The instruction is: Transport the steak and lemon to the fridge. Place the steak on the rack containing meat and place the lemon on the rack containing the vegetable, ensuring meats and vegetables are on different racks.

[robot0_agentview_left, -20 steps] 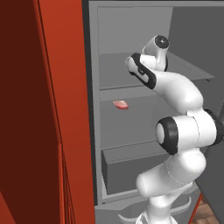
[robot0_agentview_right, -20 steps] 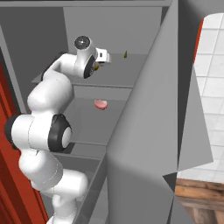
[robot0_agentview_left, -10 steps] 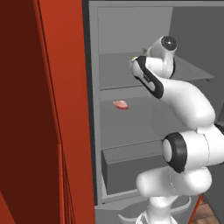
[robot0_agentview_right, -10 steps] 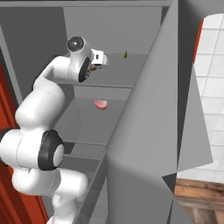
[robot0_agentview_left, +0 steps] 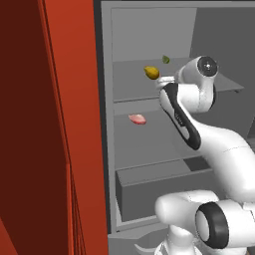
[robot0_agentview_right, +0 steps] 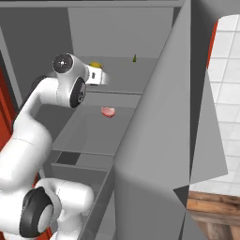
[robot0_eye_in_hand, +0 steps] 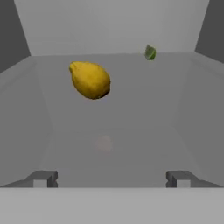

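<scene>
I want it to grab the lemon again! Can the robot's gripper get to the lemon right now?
Probably yes. The gripper is open, and the lemon lies ahead of it on the top shelf with nothing between.

A tall red panel point(robot0_agentview_left: 60, 129) stood at the left of the left base view, reaching from top to bottom. In the right base view, a wall of white tiles point(robot0_agentview_right: 227, 93) was at the far right, and a strip of brown wooden floor point(robot0_agentview_right: 213, 213) lay below it. A thin red edge point(robot0_agentview_right: 213, 42) showed beside the tiles.
</scene>
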